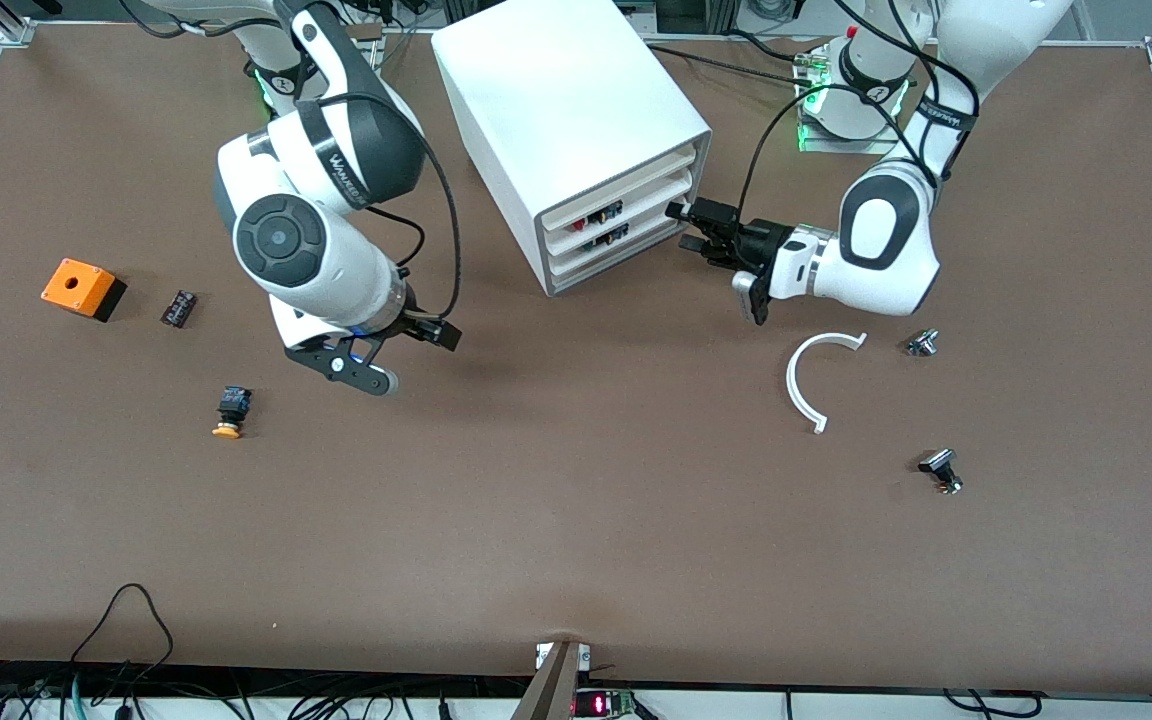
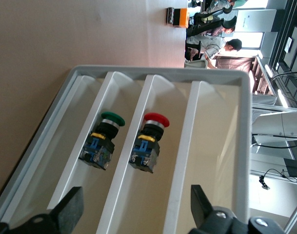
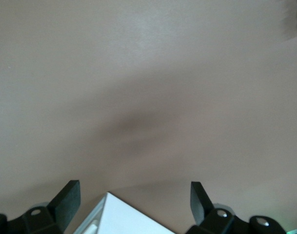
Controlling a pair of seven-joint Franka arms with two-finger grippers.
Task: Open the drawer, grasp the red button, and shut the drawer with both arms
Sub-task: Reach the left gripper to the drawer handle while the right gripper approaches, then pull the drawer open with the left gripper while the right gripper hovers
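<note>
The white cabinet (image 1: pixel 556 110) stands at the table's back middle. The middle drawer (image 1: pixel 651 212) sits level with the two alike; in the left wrist view its front (image 2: pixel 112 195) shows as a white strip. The red-capped button (image 2: pixel 148 144) lies inside it and shows faintly in the front view (image 1: pixel 598 214). My left gripper (image 1: pixel 682 226) is open and empty, close in front of the drawers at the cabinet's corner toward the left arm's end; its view (image 2: pixel 136 212) looks into them. My right gripper (image 1: pixel 411 355) is open and empty over bare table (image 3: pixel 133 204) beside the cabinet's corner (image 3: pixel 124 219).
A green-capped button (image 2: pixel 103 146) lies in the bottom drawer. Toward the right arm's end lie an orange box (image 1: pixel 79 287), a small black part (image 1: pixel 179 307) and an orange-yellow-capped button (image 1: pixel 229 412). A white curved strip (image 1: pixel 816 375) and two small metal parts (image 1: pixel 923 343) (image 1: pixel 939 470) lie toward the left arm's end.
</note>
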